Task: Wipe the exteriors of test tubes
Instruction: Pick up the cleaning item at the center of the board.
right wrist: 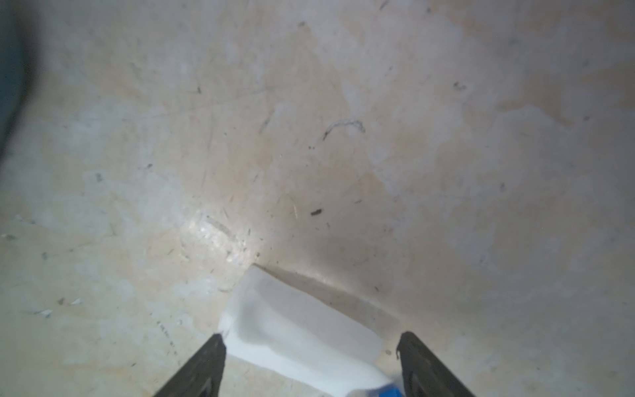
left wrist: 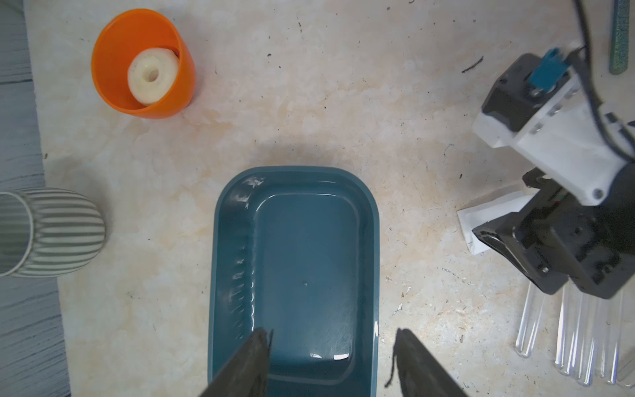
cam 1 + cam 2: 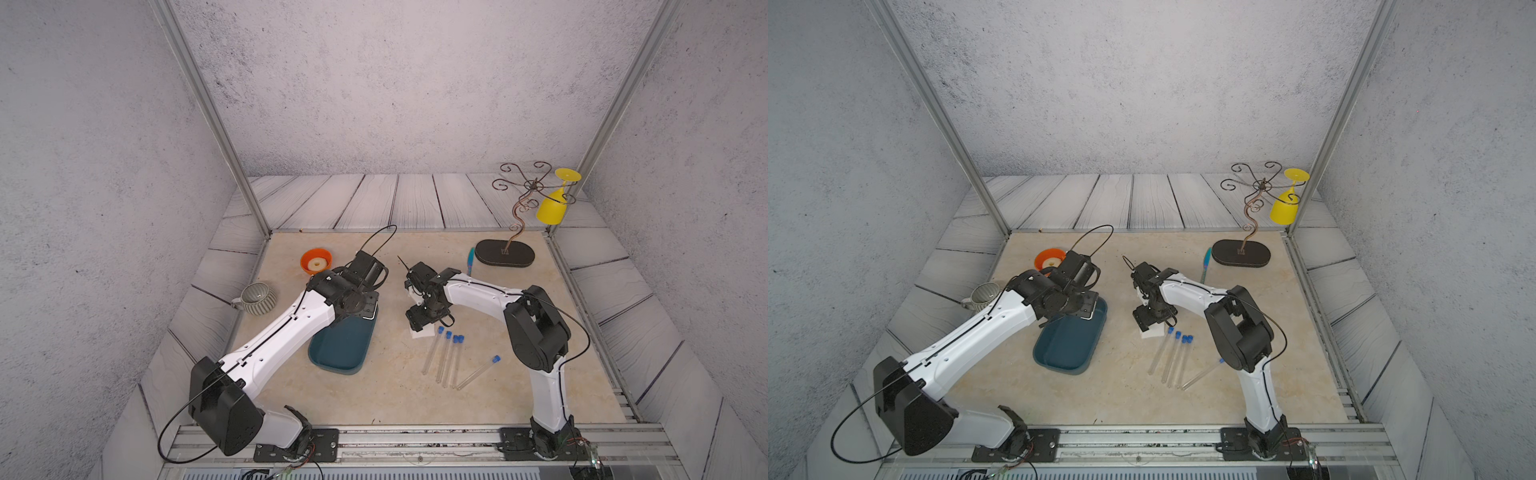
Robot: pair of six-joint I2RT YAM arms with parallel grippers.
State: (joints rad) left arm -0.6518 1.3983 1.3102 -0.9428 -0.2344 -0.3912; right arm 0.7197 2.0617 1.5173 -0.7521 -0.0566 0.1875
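Right gripper [image 1: 311, 338]: jaws apart, straddling white folded wipe [image 1: 275, 302] on table [image 1: 309, 137], nothing clamped as I read it. Left gripper [image 2: 331, 333]: jaws part open, empty, hovering over teal tray [image 2: 233, 240]. Test tubes [image 3: 446, 357]: five, flat on table just beside wipe, caps toward it, four close together, fifth slightly apart. Step in hand, my judgement: pick up wipe. I want jaws centred on wipe, low enough to catch thin fold, clear of nearest blue cap [image 1: 388, 392]; close gently, lift straight

Bare table [image 3: 395, 374] between tray [image 3: 345, 349] and tubes [image 3: 443, 357] lets me pass; my right arm [image 3: 536, 332] looms just beside the tubes.
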